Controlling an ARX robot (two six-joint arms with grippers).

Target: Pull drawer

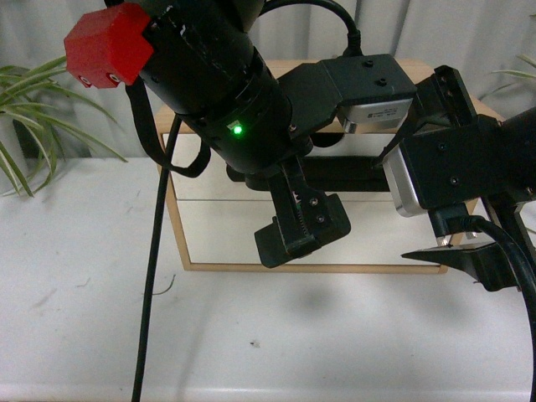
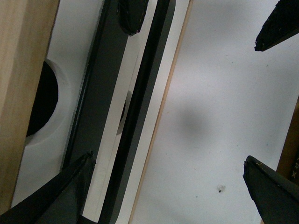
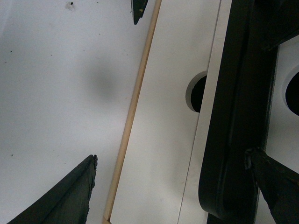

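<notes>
The drawer isn't gripped yet. I'm reading it as shut or close to it, sitting in the top slot of the little wooden cabinet on the desk.

Starting at the jaws: the left gripper is sitting with its jaws wide apart. The black bar handle is running through the gap, tight against the finger on the notch side. The right gripper is doing the same further along the bar, jaws spread and clamping nothing. One finger is overlapping the handle and the other is hanging out over the desk.

So I'm treating this as the closing step. I'm aiming to close both sets squarely across the bar, so they're biting on the handle and not scraping the plain lower front. Then I'm pulling straight out with both arms at a matching pace, since a wide drawer is probably going to rack and jam if one side is leading. I'm also guessing the cabinet is light, so I'm going slow in case the whole box is sliding toward me instead.
</notes>
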